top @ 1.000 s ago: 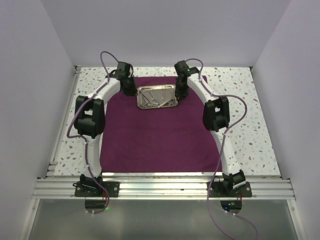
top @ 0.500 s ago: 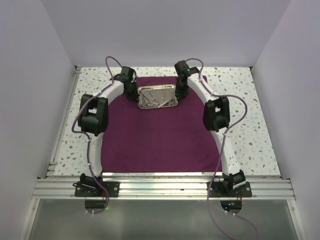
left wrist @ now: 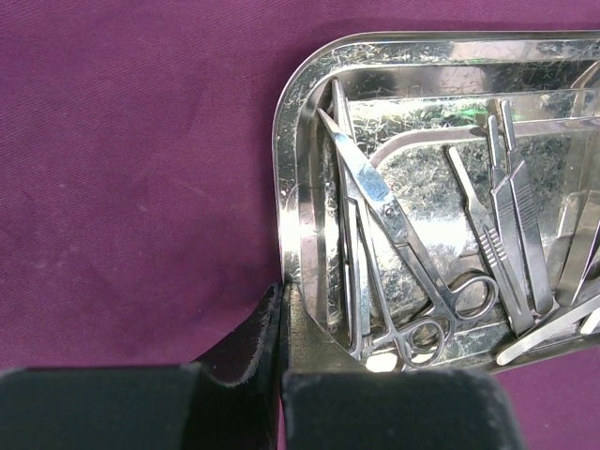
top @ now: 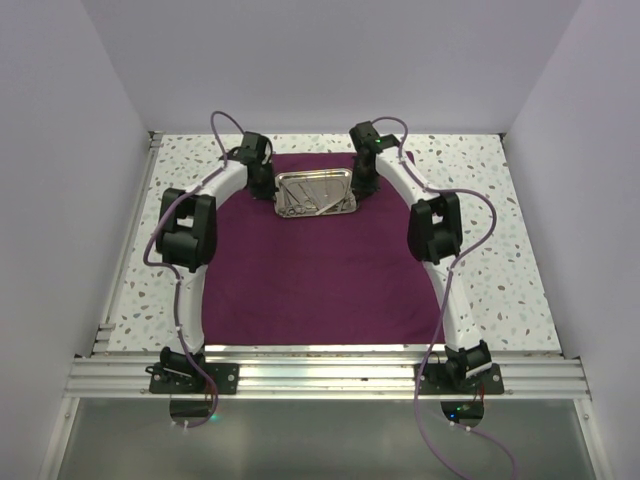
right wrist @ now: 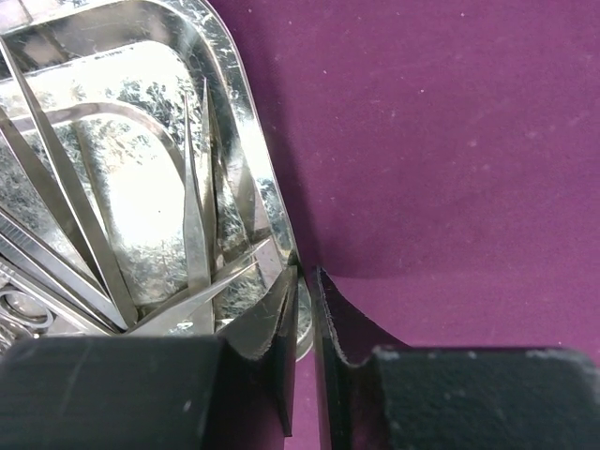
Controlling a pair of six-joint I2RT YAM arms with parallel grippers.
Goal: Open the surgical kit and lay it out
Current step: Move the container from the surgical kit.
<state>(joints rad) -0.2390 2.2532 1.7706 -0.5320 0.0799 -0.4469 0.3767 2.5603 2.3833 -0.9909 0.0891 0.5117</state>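
The maroon cloth (top: 320, 280) lies spread flat, with the steel tray (top: 315, 173) on its far middle. Scissors (left wrist: 403, 244), scalpel handles (left wrist: 511, 244) and tweezers (right wrist: 192, 225) lie inside the tray. My left gripper (top: 268, 186) (left wrist: 283, 298) is shut on the tray's left rim (left wrist: 286, 169), one finger inside the tray and one outside on the cloth. My right gripper (top: 360, 186) (right wrist: 307, 277) straddles the right rim (right wrist: 239, 94). Its jaws are nearly together, and a thin gap still shows beside the rim.
Speckled tabletop (top: 520, 250) borders the cloth on both sides. Pale walls close in the left, right and back. An aluminium rail (top: 320, 375) carrying both arm bases runs along the near edge.
The left gripper has come down onto the tray's left rim and closed on it. The right gripper's jaws have narrowed a little round the right rim. The tray has not moved.
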